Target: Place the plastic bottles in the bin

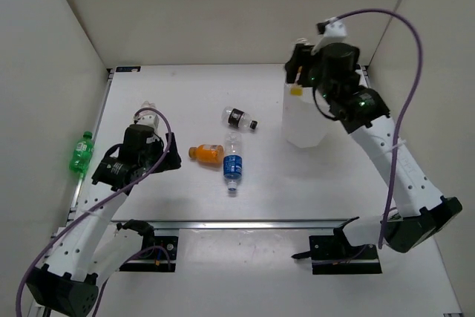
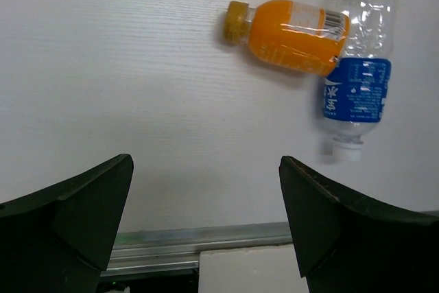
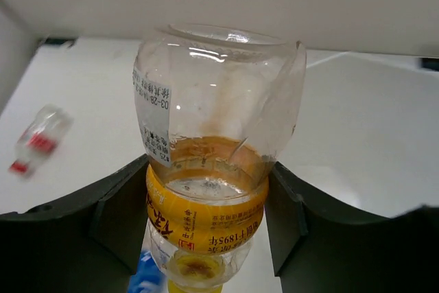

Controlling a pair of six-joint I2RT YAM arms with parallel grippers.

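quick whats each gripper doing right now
Left gripper: open, holding nothing.
Right gripper: shut on the yellow-label bottle.

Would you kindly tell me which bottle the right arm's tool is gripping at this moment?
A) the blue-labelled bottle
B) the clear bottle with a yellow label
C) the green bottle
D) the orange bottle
B: the right wrist view shows the right tool shut on the clear bottle with a yellow label, while the orange bottle and the green bottle lie well away from it.
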